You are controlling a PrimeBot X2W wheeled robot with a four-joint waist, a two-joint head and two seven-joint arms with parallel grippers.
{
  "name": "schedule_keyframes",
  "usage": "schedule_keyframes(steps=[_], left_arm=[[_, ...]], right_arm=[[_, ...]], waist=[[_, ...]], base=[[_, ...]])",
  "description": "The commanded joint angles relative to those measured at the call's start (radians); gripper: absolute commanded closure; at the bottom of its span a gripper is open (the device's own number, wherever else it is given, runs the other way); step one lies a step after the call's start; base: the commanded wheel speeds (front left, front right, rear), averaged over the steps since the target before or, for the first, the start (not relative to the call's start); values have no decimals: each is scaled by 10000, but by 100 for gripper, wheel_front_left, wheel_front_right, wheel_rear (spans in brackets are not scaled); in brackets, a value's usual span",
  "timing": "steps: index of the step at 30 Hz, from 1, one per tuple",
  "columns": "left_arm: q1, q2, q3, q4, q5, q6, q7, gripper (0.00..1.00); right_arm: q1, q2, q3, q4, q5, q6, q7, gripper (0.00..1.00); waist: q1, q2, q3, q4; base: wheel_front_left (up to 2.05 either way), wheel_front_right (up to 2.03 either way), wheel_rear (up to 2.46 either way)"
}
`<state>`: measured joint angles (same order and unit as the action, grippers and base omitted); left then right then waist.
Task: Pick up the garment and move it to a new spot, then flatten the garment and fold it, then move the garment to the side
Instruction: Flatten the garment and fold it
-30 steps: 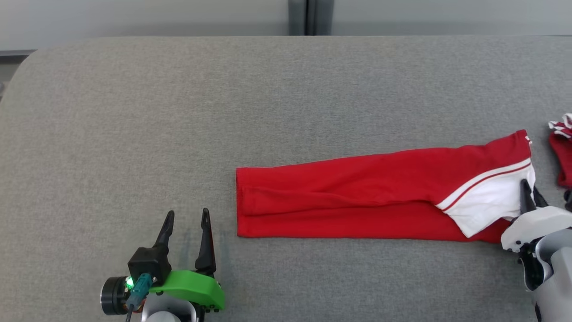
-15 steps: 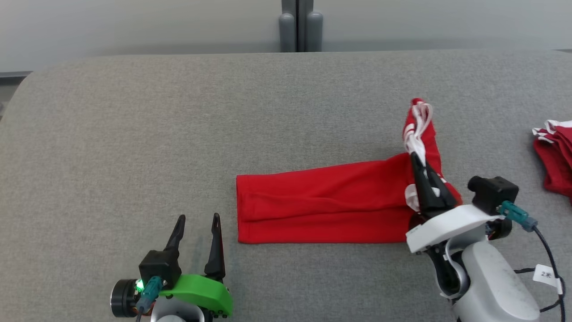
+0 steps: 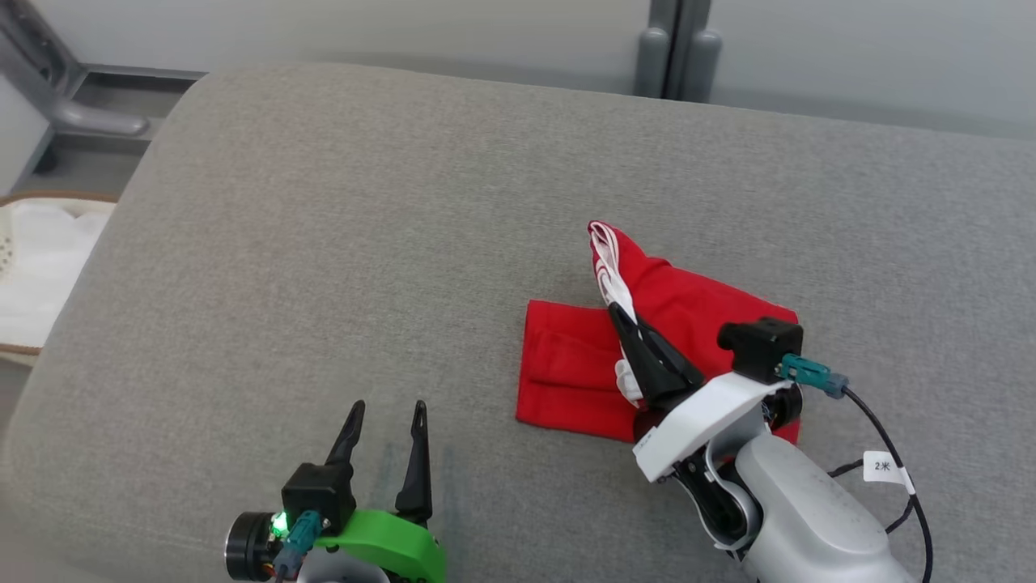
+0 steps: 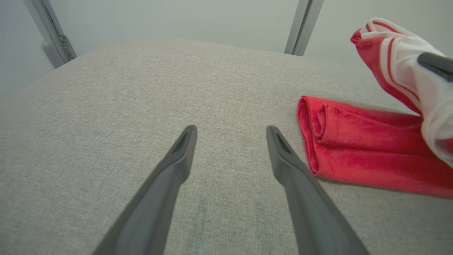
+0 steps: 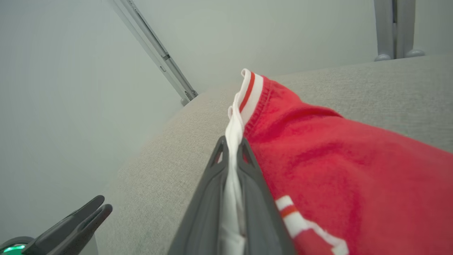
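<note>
A red garment (image 3: 566,368) with white striped trim lies right of centre on a grey padded table (image 3: 324,202). The right gripper (image 3: 615,312) is clamped on the garment's white-banded end (image 3: 605,259) and holds it raised above the flat part, which suggests the fold is under way. The left gripper (image 3: 388,405) sits low near the table's front, its 2 fingers spread wide with nothing between them, near the garment but apart from it. The flat part's long axis runs left to right across the table, and its doubled end points toward the robot's left. The cloth looks light, soft and limp, so it will likely droop from a single grip. The firmer banded edge or a corner seems the best place to hold it.
</note>
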<state>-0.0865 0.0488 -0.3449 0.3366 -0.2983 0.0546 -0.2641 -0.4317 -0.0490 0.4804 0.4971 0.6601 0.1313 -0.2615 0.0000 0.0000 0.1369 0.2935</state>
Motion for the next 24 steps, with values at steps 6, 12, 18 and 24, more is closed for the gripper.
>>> schedule_keyframes(steps=[6,12,18,24], left_arm=[[191,41,64,49,4,123,6,0],[142,39,344,73,173,113,4,0],[-37,41,622,116,384,68,4,0],[-81,41,974,176,715,71,4,0]], right_arm=[[-380,-51,296,36,471,-14,-39,0],[-85,-57,-951,22,-701,-14,-39,0],[597,-41,-3019,-147,-2665,-14,-39,0],[1429,-38,-4499,-276,-4131,-14,-40,0]], waist=[[0,0,-72,632],[0,0,-224,-165],[0,0,-364,-1202],[0,0,-514,-2089]], base=[[0,0,0],[0,0,0],[0,0,0],[0,0,0]])
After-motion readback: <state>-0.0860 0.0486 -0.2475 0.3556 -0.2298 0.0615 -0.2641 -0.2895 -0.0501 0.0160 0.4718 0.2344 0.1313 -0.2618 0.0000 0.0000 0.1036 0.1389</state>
